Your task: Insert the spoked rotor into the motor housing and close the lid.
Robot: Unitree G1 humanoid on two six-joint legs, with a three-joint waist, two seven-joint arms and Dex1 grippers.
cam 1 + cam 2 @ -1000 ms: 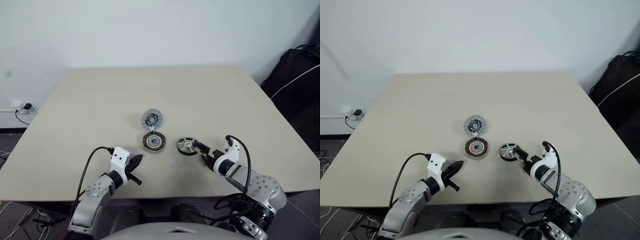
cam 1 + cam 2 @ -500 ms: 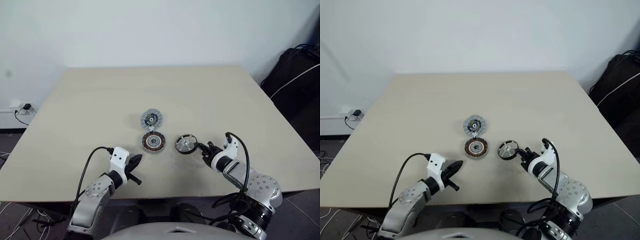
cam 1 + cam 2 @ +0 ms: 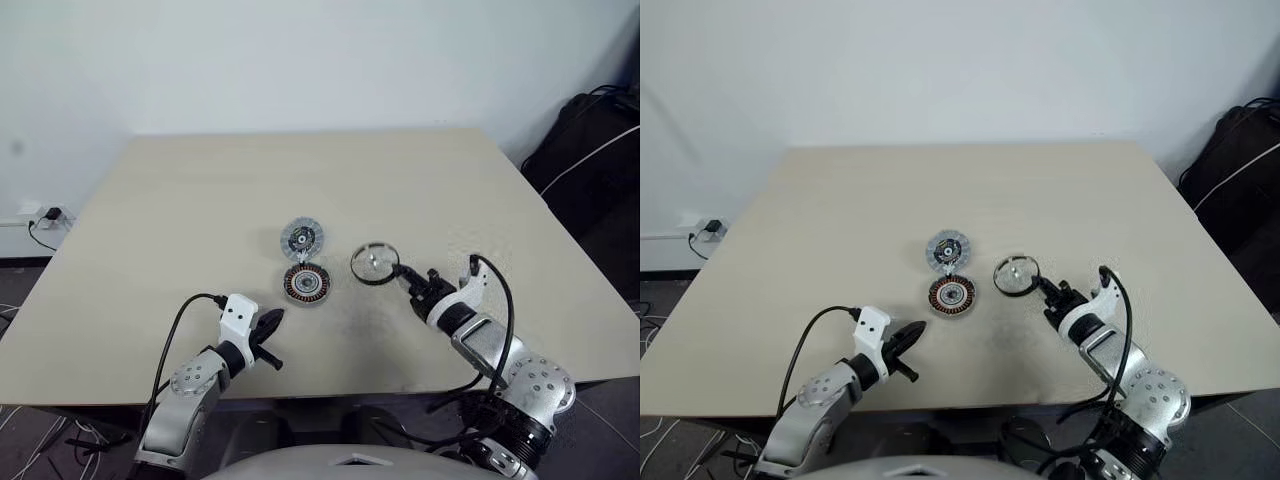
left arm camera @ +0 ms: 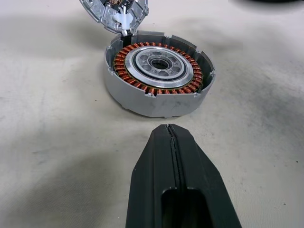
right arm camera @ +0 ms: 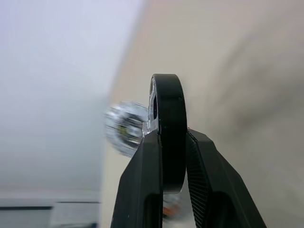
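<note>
Right gripper (image 5: 173,161) clamped on black rim of spoked rotor (image 3: 374,263), silver wheel held off matte beige desk (image 3: 180,200), right of motor housing (image 4: 159,78): grey ring, copper windings. Ribbed lid (image 3: 302,238) lying just behind housing. Left gripper (image 4: 172,137) closed, empty.

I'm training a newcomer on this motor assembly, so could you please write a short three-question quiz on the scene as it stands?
1. True or false: the right hand is shut on the spoked rotor.
2. Which part lies just beyond the motor housing on the table: A) the lid, B) a screwdriver, C) a spare rotor?
3. Fill in: the left hand is ____ and holds nothing.

Key: 1 true; 2 A; 3 shut.
</note>
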